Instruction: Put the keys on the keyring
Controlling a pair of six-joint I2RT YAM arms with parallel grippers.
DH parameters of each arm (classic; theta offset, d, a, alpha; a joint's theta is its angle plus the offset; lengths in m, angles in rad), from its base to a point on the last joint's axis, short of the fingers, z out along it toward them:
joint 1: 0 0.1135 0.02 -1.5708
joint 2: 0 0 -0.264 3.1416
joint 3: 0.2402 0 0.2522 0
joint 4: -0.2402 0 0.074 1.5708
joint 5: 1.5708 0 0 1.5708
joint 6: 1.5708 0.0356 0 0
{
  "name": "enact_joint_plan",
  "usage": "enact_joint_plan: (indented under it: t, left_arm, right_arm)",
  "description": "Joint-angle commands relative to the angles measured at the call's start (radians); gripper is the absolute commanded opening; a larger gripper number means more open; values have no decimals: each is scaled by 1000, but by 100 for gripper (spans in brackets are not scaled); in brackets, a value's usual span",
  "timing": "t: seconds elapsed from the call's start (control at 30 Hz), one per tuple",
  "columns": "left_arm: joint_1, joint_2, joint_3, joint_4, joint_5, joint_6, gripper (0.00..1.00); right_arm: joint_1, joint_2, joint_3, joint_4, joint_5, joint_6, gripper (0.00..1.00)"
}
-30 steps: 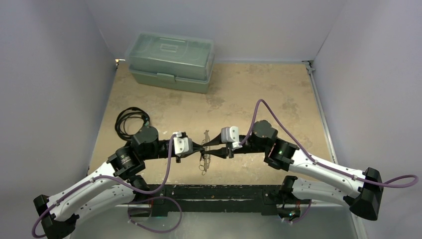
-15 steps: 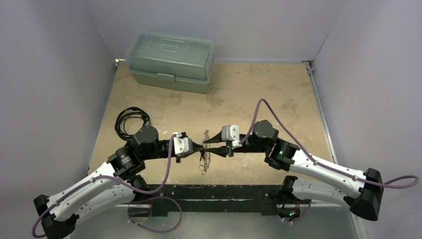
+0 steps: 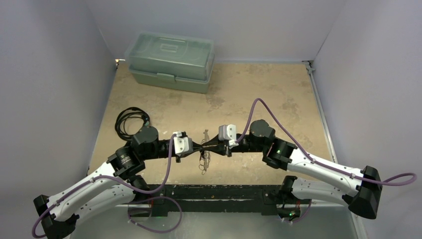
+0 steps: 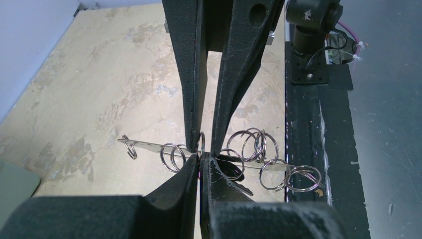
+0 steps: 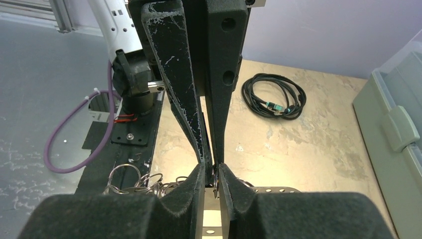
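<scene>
The left gripper has not moved. Its fingers are pressed tight together, pinching the keyring by its thin bar. The keyring hangs in the air over the middle of the table, a bit toward 6 o'clock. Its bunch of little rings dangles down from the bar.

The right gripper is what changed. It has slid a little toward 9 o'clock, closer to the left gripper. Its fingers have also come nearer to each other. Now only a thin gap is left between them, and one small ring on the bar sits in that gap. I cannot tell if the fingers are squeezing that ring yet or just standing beside it.

I think the right gripper is trying to catch that ring, so that a key can go on it. I cannot pick out any keys for sure, so I cannot say if one is on.
</scene>
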Motion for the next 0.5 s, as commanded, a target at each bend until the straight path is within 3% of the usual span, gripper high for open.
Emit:
enact_joint_plan:
  t: [0.0,0.2,0.47]
  left_arm:
    - [1,-13,24,40,12,-19,0]
    - [0,-18,22,42,16,-19,0]
    - [1,-27,19,45,21,-19,0]
  right_arm:
    - [4,8,49,0,28,4,17]
    - [4,12,50,2,31,11,13]
    - [4,18,57,-4,34,17,24]
